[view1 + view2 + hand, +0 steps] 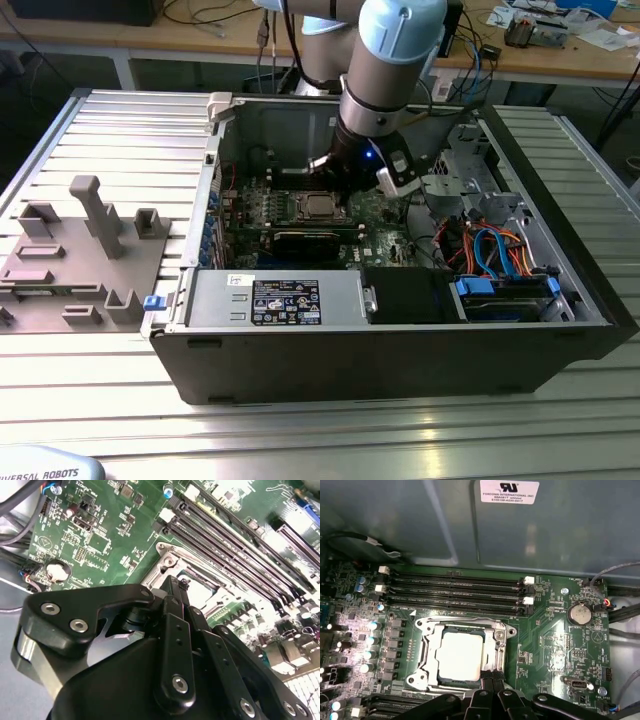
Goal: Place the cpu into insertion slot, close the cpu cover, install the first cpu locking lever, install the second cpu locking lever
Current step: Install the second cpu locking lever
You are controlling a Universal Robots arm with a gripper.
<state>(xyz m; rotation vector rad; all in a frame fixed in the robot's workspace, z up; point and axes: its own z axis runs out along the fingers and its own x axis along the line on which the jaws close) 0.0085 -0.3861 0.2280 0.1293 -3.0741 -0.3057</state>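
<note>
At centre of the exterior view, the gripper (pixel 352 188) hangs just beside the cpu (pixel 319 207) seated in the insertion slot. In the second wrist view, its jaws appear pressed together near the cpu cover (pixel 167 564). At lower centre of the first wrist view, the cover (pixel 431 650) lies closed over the chip; lever status cannot be determined.

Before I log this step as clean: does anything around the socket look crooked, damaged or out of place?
Nothing stands out. The cpu lies flat and square inside the cpu cover, whose frame sits level on the green motherboard. The pincer hangs at the cover's edge. No bent parts or loose pieces show in either wrist view.
</note>
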